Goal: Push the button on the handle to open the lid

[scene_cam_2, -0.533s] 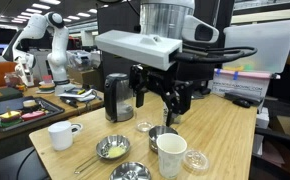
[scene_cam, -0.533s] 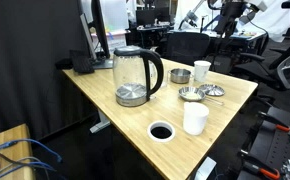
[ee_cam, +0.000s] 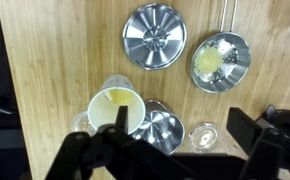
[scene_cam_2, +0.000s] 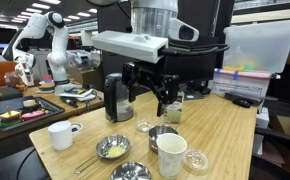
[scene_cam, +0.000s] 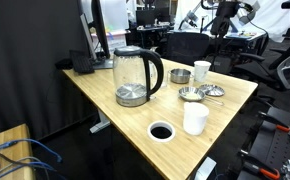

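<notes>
The clear glass kettle [scene_cam: 133, 76] with a steel base stands on the wooden table. Its black loop handle [scene_cam: 158, 70] points toward the cups, and its black lid [scene_cam: 131, 50] is down. In an exterior view the kettle [scene_cam_2: 117, 98] stands behind my gripper [scene_cam_2: 152, 102], which hangs open and empty in the air, apart from it. In the wrist view my gripper [ee_cam: 183, 126] is open above a white cup [ee_cam: 115, 106] and steel dishes. The kettle is partly in the wrist view.
A white mug [scene_cam: 202, 70], a white cup [scene_cam: 195, 118], steel dishes [scene_cam: 191, 94] and a round cable hole [scene_cam: 161, 131] are on the table. Near the gripper are a steel bowl [scene_cam_2: 112, 148], a clear disc [scene_cam_2: 195, 160] and a cup [scene_cam_2: 60, 134].
My gripper has shifted a little toward the kettle and slightly upward. It stays open. Nothing on the table has moved.
</notes>
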You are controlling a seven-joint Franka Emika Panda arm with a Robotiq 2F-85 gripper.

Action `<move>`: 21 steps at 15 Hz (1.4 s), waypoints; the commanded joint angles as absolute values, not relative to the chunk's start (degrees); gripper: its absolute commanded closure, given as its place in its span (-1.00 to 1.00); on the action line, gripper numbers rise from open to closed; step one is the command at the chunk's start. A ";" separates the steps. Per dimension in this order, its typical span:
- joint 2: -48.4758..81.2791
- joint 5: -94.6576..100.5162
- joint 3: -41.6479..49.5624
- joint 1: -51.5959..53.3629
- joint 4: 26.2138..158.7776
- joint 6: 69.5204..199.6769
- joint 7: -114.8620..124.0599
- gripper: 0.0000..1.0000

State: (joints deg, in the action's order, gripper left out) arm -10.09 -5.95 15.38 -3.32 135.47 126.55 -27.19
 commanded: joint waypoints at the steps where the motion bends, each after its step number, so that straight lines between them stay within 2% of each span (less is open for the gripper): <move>1: -10.04 -4.91 12.24 -3.37 135.08 128.22 -28.70 -1.00; 8: -11.68 -5.41 6.79 0.54 134.05 134.38 -29.25 -1.00; 21: -11.36 -6.05 4.59 3.41 133.91 134.54 -29.69 -1.00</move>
State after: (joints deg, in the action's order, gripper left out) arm -11.60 -4.75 5.56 2.33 133.84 133.37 -27.56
